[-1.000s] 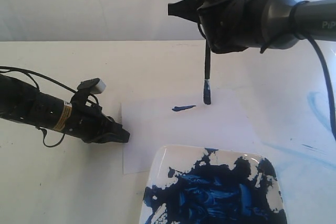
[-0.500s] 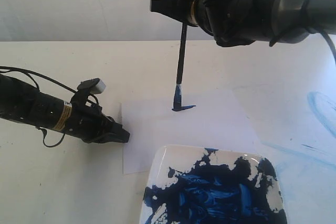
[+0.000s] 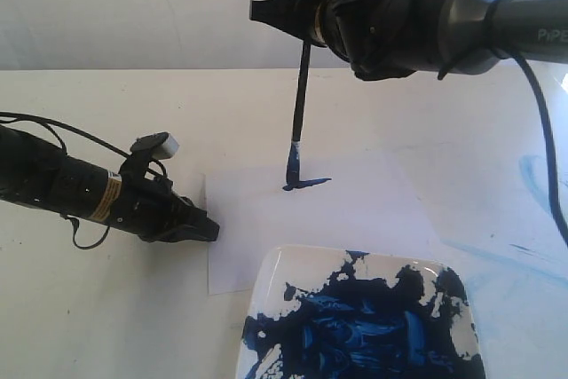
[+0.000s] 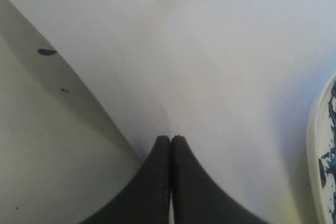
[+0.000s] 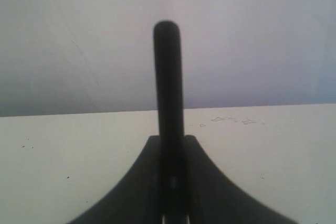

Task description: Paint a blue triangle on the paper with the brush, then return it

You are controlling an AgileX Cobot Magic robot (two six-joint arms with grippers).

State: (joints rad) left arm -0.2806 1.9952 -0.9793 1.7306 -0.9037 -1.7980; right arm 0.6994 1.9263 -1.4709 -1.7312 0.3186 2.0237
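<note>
My right gripper (image 3: pixel 284 17) hangs over the far side of the table, shut on the top of the brush (image 3: pixel 300 95). The black handle drops almost straight down. Its blue bristle tip (image 3: pixel 290 173) touches the paper (image 3: pixel 373 210) at the left end of a short dark-blue stroke (image 3: pixel 312 183). No triangle outline is in view, only that stroke. In the right wrist view the handle (image 5: pixel 167 77) sticks out between the shut fingers of the gripper (image 5: pixel 171 144). My left gripper (image 3: pixel 209 230) is shut and rests on the paper's left edge; its wrist view shows the gripper (image 4: pixel 171 139) on the paper (image 4: pixel 226 66).
A white square dish (image 3: pixel 271 277) smeared with dark-blue paint sits at the front, just past the paper's near edge; the left wrist view catches the dish's rim (image 4: pixel 316 145). Pale blue smears (image 3: pixel 535 175) mark the table at the right. A small dark speck (image 4: pixel 47 52) lies beside the paper.
The right gripper has carried the brush leftward, from right of the stroke to its left end, and brought the tip down onto the paper. The left arm has not moved.
</note>
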